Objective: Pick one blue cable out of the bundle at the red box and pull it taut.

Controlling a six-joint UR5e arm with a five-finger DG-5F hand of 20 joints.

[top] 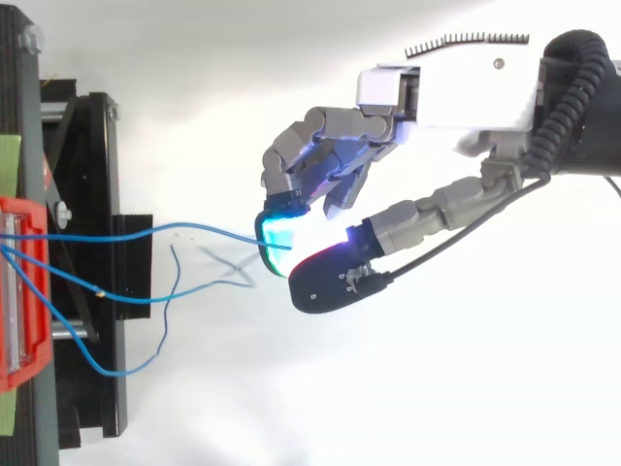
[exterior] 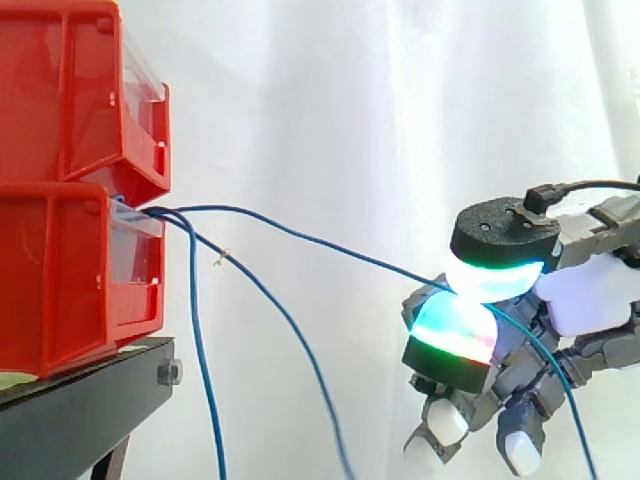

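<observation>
Your hand well right of lower red bin, clamped on one blue cable, strand pinched between two glowing pads. Cable runs from pinch back to bin front, faint bow in it; pull looks unfinished. Watch: thin strand may slip from pads if you haul harder; hard tug could shift bin on black stand. Count: three cables at bin, two loose cables drooping below its mouth; two red bins stacked; one stand; white curtain behind

No text, number or sign can be read in either view, except a small number on a dark fingertip of the hand. The red bins, the black stand and the blue cable bear no legible print.
</observation>
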